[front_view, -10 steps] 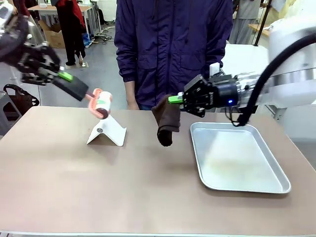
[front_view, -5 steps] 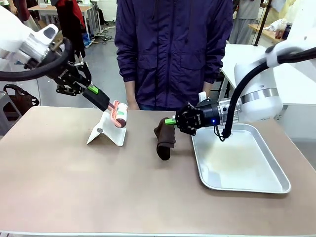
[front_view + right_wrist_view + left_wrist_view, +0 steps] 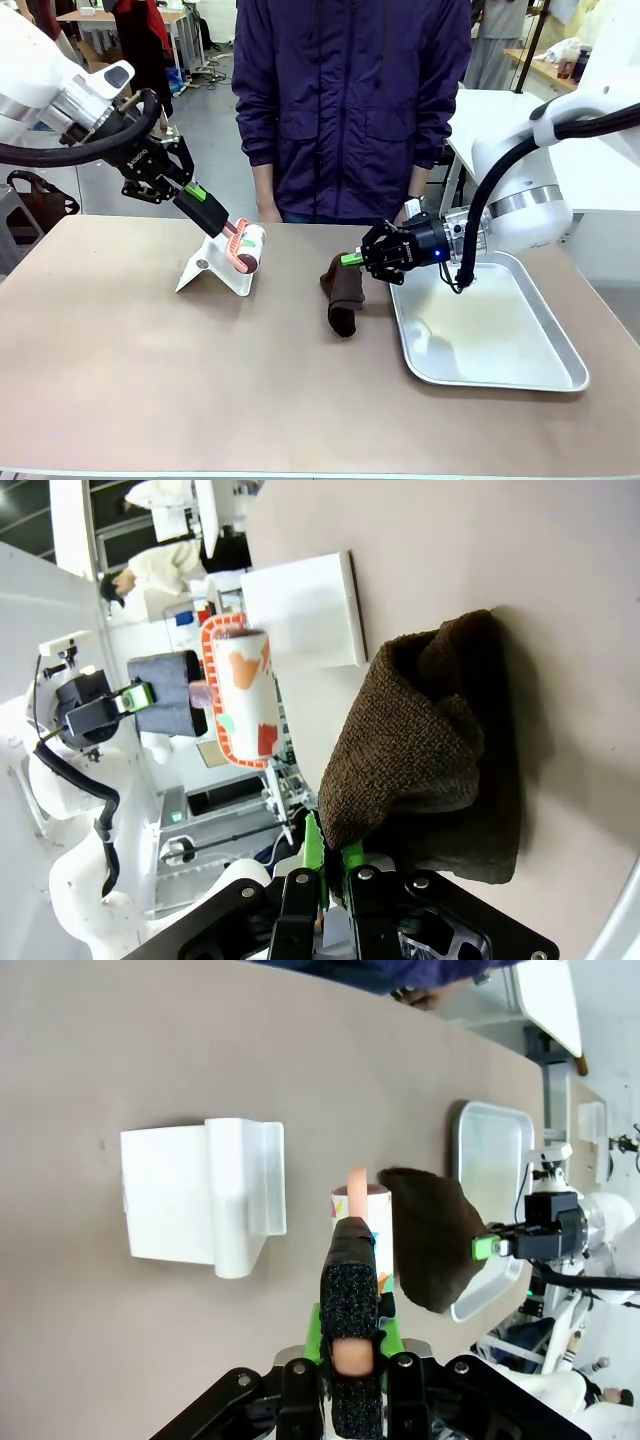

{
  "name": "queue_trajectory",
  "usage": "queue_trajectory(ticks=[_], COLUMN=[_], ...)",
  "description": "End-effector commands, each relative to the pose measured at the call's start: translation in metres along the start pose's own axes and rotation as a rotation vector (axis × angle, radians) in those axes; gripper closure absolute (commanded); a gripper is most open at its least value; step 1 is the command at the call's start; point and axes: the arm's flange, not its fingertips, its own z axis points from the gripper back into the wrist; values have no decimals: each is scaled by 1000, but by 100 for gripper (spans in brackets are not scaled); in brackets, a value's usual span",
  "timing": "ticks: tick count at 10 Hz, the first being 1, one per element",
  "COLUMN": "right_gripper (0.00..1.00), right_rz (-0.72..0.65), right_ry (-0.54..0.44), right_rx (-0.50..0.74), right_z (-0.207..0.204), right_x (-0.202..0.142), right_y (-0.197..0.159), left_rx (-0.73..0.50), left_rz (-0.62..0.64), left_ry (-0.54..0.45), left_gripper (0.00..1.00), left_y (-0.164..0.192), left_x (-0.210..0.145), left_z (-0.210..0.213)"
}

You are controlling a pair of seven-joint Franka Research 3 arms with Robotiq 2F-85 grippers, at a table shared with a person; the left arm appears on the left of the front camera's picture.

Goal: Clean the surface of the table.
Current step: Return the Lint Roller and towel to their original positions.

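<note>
The left gripper (image 3: 199, 194), clamped on the black handle of a lint roller (image 3: 246, 247), has swung in from the picture's left edge and come down, bringing the roller from mid-air to just above the white stand (image 3: 216, 269). The right gripper (image 3: 352, 259), pinching a brown cloth (image 3: 343, 292), has dropped lower; the cloth, hanging clear a second ago, now rests its lower end on the table (image 3: 200, 380) beside the metal tray (image 3: 560, 350).
</note>
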Motion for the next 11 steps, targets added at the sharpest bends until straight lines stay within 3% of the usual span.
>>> queue_trajectory(ticks=[1,2,3,5,11], right_gripper=[92,92,92,92,92], right_rz=[25,0,26,27,6], right_ry=[-12,0,-23,-30,-36], right_rx=[20,0,-34,-9,-18], right_z=[-3,0,-9,-13,-14], right_x=[-1,0,-4,-9,-13], right_y=[5,0,3,0,-7], left_rx=[20,0,33,76,200], left_rz=[0,0,4,1,-6], left_ry=[-46,0,-49,-21,-64], left_gripper=[77,77,77,77,77], left_y=[2,0,-2,-5,-16], left_x=[1,0,-2,-4,0], left_z=[-3,0,-4,-14,-36])
